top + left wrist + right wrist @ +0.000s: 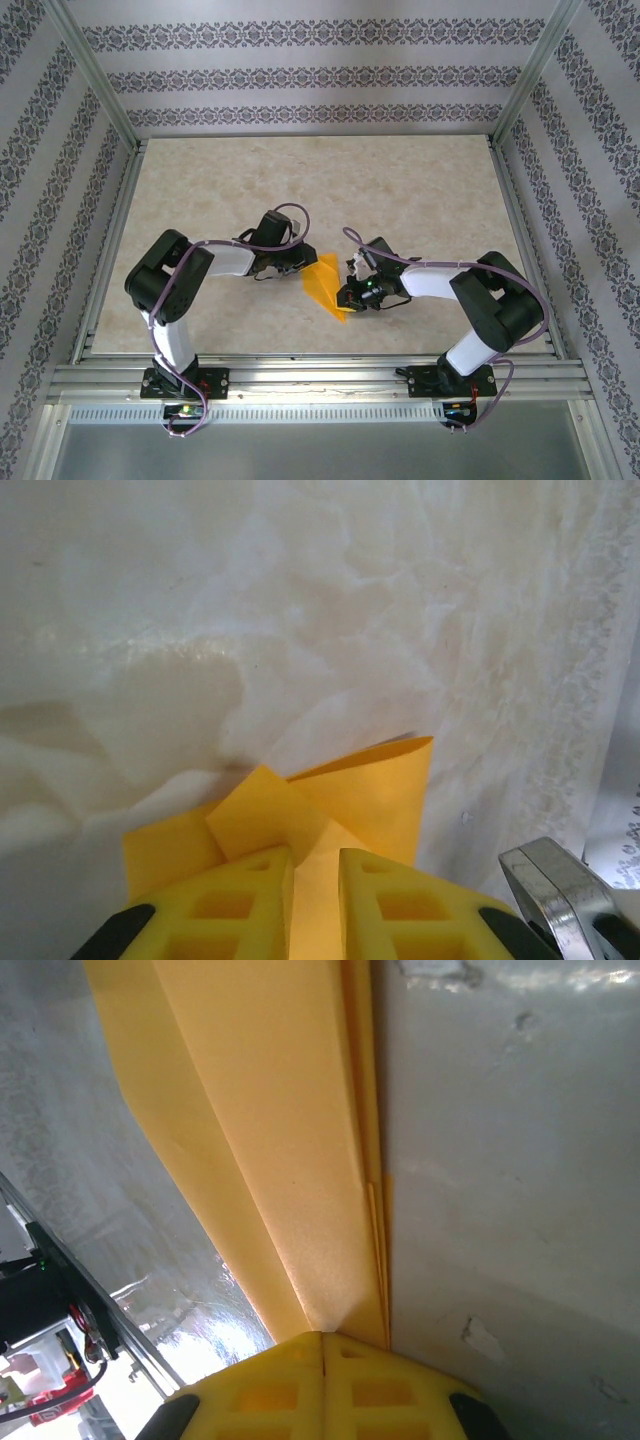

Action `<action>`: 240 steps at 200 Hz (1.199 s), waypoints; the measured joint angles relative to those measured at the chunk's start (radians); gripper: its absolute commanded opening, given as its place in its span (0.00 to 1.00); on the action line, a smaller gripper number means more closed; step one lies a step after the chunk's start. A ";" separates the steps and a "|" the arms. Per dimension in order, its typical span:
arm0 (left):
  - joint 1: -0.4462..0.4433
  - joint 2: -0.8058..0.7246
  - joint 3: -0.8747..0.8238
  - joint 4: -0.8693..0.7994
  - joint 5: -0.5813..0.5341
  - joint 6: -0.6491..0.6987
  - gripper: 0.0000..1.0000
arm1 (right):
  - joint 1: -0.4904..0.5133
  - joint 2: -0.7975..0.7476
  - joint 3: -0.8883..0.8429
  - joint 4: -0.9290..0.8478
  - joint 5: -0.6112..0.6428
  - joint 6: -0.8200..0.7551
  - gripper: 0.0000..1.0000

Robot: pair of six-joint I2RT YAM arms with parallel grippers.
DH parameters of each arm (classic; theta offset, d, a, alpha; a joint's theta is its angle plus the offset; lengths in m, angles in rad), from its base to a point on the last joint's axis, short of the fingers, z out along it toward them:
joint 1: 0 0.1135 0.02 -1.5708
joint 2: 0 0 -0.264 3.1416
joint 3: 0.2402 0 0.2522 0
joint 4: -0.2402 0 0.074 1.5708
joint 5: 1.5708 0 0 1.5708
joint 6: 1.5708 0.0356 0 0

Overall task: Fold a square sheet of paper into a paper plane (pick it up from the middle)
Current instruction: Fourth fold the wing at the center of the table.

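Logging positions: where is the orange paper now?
Top view: the orange paper sits front-centre, between the left gripper and the right gripper, whose jaws pinch it.

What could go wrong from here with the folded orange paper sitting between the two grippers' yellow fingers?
1. The left gripper shows a gap between its fingers around the folded bright orange paper, so the raised flaps there may spring open and undo the fold.
2. The right gripper is shut on just one narrow end of the paper, so a pull or twist could skew the creases or tear it.
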 measured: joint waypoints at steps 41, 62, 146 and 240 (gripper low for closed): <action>-0.053 -0.061 0.001 -0.039 -0.021 0.023 0.11 | 0.000 0.000 0.000 0.000 0.000 -0.013 0.02; -0.084 -0.036 0.004 -0.039 -0.014 0.025 0.09 | 0.000 0.000 0.000 -0.001 0.000 -0.016 0.02; -0.022 0.035 0.008 -0.017 0.014 -0.013 0.10 | -0.001 0.000 0.000 -0.004 0.004 -0.047 0.00; 0.089 0.066 0.146 -0.118 -0.036 -0.005 0.14 | -0.001 0.000 0.003 -0.015 0.004 -0.072 0.01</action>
